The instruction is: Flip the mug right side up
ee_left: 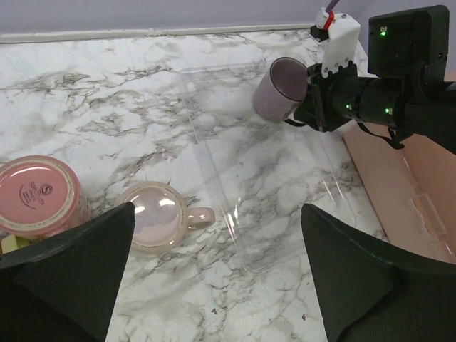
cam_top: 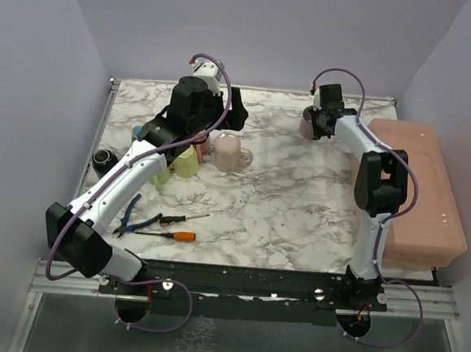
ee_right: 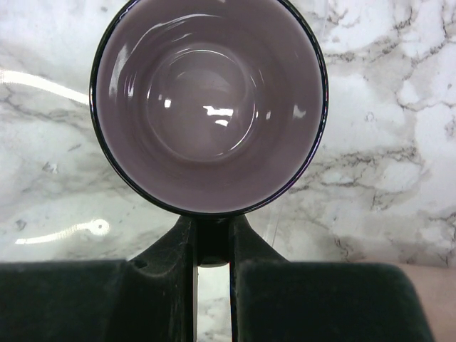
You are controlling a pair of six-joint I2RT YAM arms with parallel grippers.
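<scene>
My right gripper (ee_right: 212, 246) is shut on the handle of a mauve mug (ee_right: 209, 100) with a dark rim. The mug's open mouth faces the wrist camera. In the left wrist view the mug (ee_left: 279, 89) hangs tilted above the table at the far right, held by the right gripper (ee_left: 313, 96). In the top view the mug (cam_top: 309, 123) is at the back right. My left gripper (ee_left: 214, 278) is open and empty, above an upside-down pale pink mug (ee_left: 158, 217). That pink mug (cam_top: 227, 152) stands at the table's middle left.
A pink upside-down cup (ee_left: 39, 196) stands left of the pale mug. A yellow cup (cam_top: 186, 162), a green cup (cam_top: 161, 176) and a black cup (cam_top: 104, 161) stand at left. Pliers (cam_top: 130, 217) and two screwdrivers (cam_top: 174, 235) lie near front. A pink bin (cam_top: 418, 190) lies at right.
</scene>
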